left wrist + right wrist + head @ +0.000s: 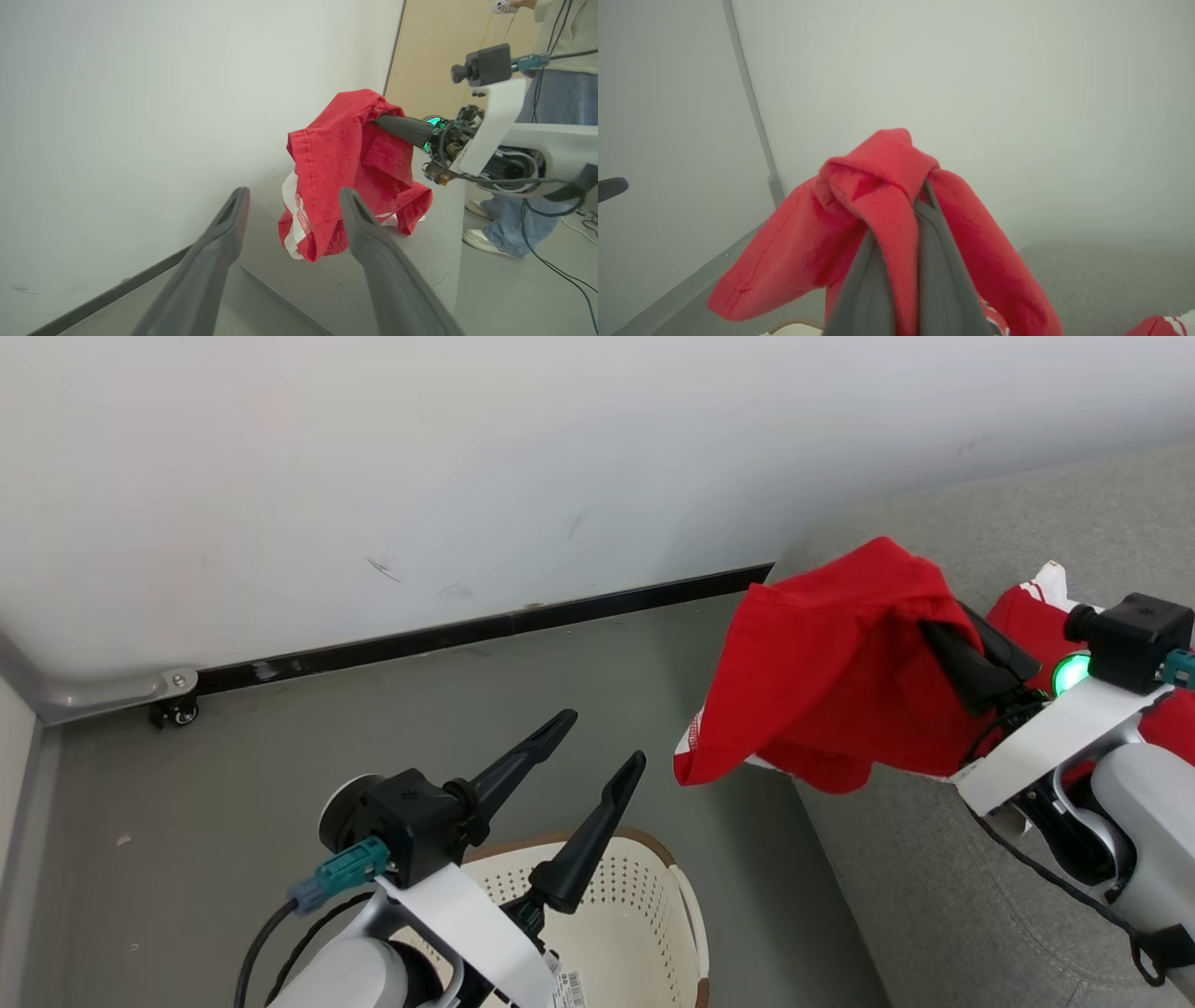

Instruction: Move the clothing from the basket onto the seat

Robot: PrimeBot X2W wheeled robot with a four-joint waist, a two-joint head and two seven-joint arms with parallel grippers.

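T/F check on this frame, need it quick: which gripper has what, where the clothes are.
1. The right gripper is shut on a red garment. True.
2. The left gripper grips that garment too. False: it is open and empty, above the basket.
3. The red garment lies spread flat on the sofa. False: it hangs bunched from the right gripper at the sofa's end.
4. A second garment, red with white trim, lies on the sofa behind the right wrist. True.
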